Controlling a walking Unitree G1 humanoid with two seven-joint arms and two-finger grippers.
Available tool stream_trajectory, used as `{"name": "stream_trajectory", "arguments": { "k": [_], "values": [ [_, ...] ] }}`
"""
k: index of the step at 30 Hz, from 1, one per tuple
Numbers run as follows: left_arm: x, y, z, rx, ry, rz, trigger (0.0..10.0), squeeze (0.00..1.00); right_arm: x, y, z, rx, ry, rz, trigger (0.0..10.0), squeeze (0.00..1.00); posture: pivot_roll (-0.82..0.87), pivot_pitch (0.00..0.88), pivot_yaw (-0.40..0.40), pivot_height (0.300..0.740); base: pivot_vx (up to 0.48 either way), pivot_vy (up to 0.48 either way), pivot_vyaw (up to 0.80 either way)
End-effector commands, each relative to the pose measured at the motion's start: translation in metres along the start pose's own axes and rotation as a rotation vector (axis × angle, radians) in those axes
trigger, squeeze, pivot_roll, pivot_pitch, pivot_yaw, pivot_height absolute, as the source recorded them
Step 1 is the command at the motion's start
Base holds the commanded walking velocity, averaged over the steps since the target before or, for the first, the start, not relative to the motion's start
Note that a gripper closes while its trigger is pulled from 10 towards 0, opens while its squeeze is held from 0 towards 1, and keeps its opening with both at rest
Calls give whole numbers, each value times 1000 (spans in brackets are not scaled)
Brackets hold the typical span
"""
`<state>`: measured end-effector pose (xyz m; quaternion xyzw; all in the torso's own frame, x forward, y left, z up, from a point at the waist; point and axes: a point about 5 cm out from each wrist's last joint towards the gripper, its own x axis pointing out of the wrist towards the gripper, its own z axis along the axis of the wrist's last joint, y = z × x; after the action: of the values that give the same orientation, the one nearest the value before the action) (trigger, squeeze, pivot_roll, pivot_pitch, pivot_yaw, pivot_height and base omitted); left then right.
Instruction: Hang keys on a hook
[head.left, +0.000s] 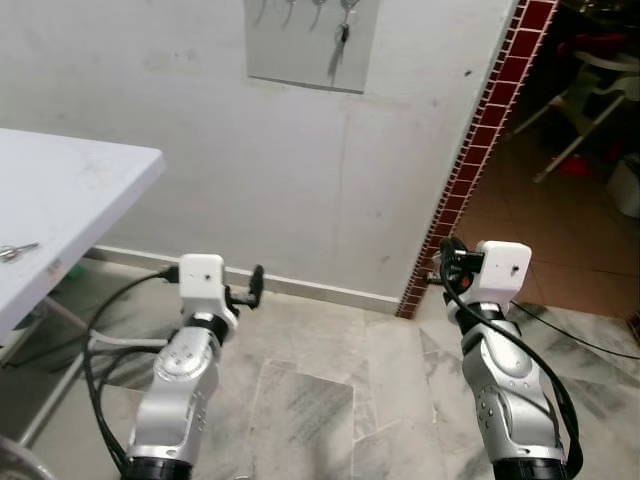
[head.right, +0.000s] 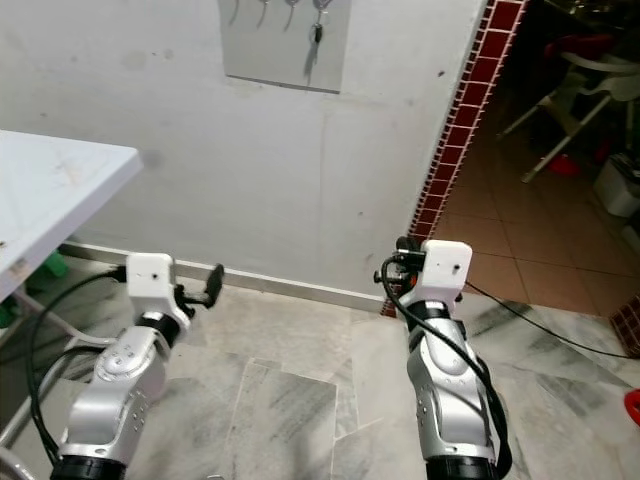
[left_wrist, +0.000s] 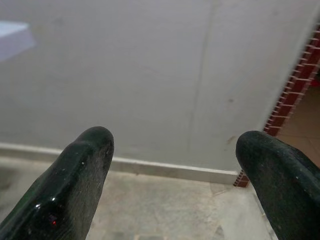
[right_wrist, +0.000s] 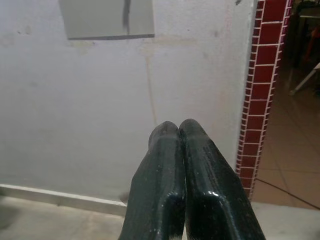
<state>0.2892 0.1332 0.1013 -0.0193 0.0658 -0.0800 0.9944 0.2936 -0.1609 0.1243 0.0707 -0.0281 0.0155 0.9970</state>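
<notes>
My left gripper (left_wrist: 172, 170) has its two fingers (left_wrist: 82, 170) spread wide with nothing between them. My right gripper (right_wrist: 179, 135) has its fingers pressed tight together, and it holds nothing too. Both arms sit low in the frame, pointing at the white wall (head.left: 300, 170).

High up at the top middle is a grey board (head.left: 312, 42) with hooks. One set of keys (head.left: 342, 40) hangs there already. I think another key (head.left: 15, 250) lies on the white table (head.left: 70, 190) at the far left edge, but it is small and hard to make out.

I judge the step now is to go and get that key. To do it well, I should turn left toward the table, keep the open left gripper low over the key, and close slowly on its ring. The key lies flat, so it could slip away. The board is high, so I will need a long reach later.
</notes>
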Motion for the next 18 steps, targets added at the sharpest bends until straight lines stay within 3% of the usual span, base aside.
{"name": "stream_trajectory", "arguments": {
  "k": [1,5,8,14,18],
  "values": [
    [1,-3,11,26,-46,-18,10000,0,-1,2,7,8,-35,12,10000,0,19,8,-29,702,0,0,0],
    [8,7,26,-21,-105,28,10000,0,2,4,10,-4,-44,33,10000,0,25,10,-35,702,0,0,0],
    [12,26,36,-76,-133,101,10000,0,6,4,13,-19,-57,43,10000,0,31,7,-39,702,0,0,0],
    [13,47,47,-120,-169,159,10000,0,12,5,22,-64,-95,60,10000,0,35,2,-43,702,0,0,0],
    [14,52,51,-173,-183,158,10000,0,14,5,25,-67,-105,62,10000,0,35,1,-44,702,0,0,0]
  ]
}}
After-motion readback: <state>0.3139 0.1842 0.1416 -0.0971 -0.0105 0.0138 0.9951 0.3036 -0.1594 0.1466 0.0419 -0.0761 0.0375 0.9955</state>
